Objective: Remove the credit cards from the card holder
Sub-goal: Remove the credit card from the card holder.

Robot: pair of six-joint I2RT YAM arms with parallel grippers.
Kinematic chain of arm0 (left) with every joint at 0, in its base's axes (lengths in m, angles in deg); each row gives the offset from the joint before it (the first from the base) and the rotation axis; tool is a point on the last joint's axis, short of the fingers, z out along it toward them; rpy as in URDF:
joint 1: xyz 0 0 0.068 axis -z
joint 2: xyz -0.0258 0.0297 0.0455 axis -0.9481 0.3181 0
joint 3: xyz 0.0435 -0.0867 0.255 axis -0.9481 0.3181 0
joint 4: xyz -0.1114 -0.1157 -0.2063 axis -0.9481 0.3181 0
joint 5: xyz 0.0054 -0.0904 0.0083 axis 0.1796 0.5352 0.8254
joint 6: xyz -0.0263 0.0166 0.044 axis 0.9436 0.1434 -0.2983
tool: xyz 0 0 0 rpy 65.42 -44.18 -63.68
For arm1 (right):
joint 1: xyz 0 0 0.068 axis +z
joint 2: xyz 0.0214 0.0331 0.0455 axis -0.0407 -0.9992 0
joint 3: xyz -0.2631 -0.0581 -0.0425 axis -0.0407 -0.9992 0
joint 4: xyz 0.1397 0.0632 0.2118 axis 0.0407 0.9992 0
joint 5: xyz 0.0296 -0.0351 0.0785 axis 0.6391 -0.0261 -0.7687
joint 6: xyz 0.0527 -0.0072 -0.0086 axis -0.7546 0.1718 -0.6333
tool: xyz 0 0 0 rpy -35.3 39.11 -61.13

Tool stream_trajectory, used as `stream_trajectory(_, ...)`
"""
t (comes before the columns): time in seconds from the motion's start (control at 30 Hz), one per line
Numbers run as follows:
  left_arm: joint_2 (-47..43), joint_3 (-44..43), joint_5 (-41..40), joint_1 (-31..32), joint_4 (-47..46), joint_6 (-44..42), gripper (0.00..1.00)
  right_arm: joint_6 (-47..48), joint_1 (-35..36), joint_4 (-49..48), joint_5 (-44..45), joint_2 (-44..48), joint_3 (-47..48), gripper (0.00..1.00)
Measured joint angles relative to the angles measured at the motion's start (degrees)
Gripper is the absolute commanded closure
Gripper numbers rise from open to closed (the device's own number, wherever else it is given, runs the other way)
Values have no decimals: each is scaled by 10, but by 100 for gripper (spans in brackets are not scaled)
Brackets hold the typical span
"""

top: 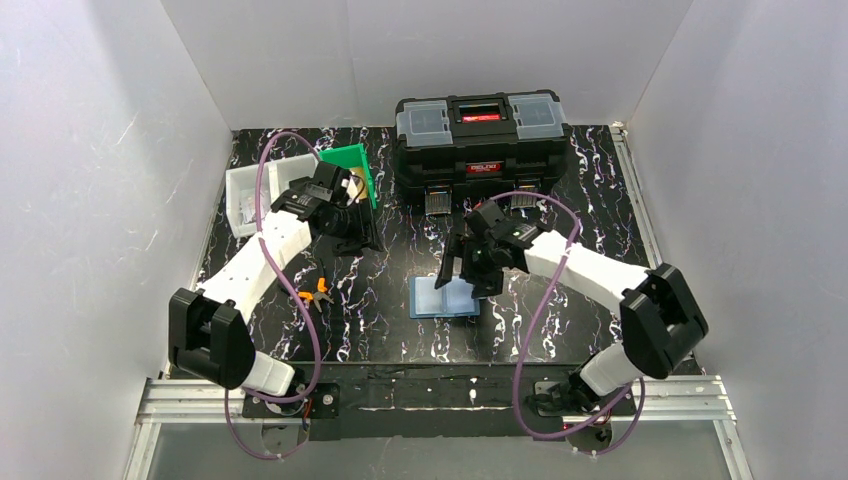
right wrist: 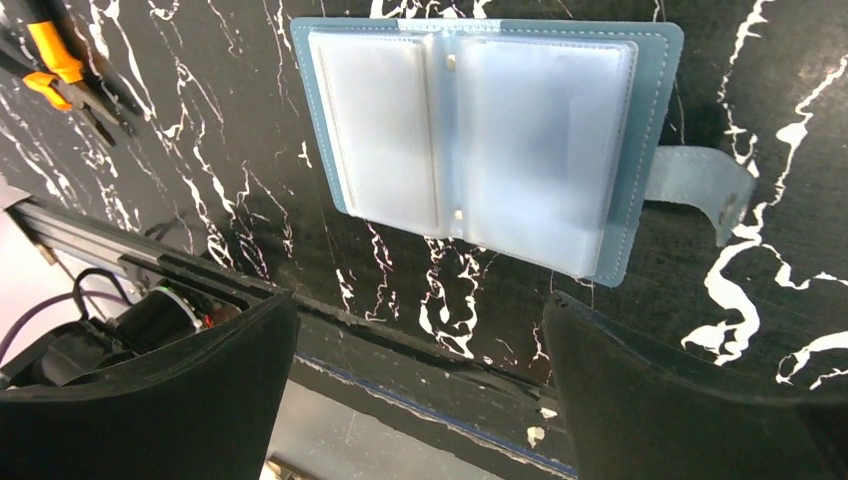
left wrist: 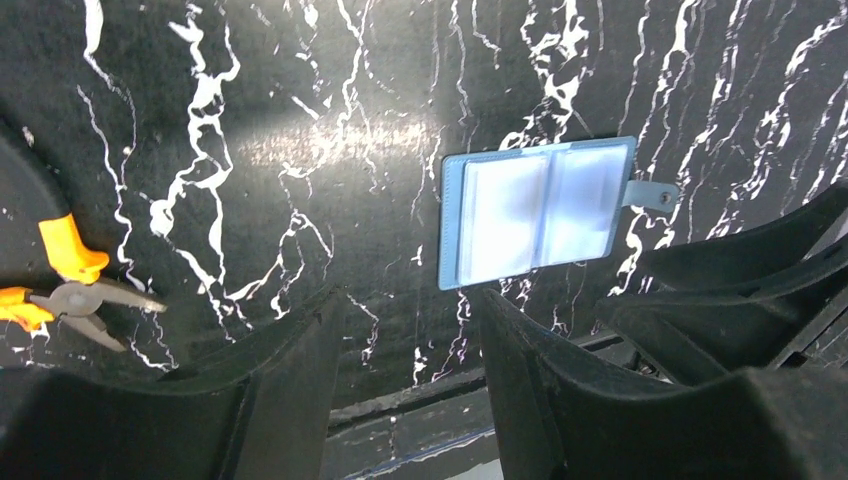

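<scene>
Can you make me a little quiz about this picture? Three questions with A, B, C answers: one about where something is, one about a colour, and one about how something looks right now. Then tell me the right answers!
1. How does the card holder lie?
A. open and flat, with its clear sleeves facing up
B. folded shut
C. standing on its edge

2. What colour are the handles of the pliers?
A. green
B. pink
C. orange

3. Where are the pliers?
A. on top of the card holder
B. on the table, left of the card holder in the top view
C. hanging off the table's edge

Answers:
1. A, because both wrist views show its two pale panels spread side by side.
2. C, because the left wrist view shows bright orange grips.
3. B, because the top view shows them on the marbled surface, apart from the holder.
</scene>
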State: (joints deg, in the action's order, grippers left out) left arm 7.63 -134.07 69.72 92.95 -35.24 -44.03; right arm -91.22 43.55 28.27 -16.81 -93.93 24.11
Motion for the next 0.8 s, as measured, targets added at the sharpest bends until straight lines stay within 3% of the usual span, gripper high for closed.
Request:
stream_trajectory(0.1,-10,16,-9,0,6,0,50,-2,12,10,9,-30,23,0)
stream_trajectory(0.8,-10,31,-11,-7,1,4,50,21,71,76,37,-169,144,30)
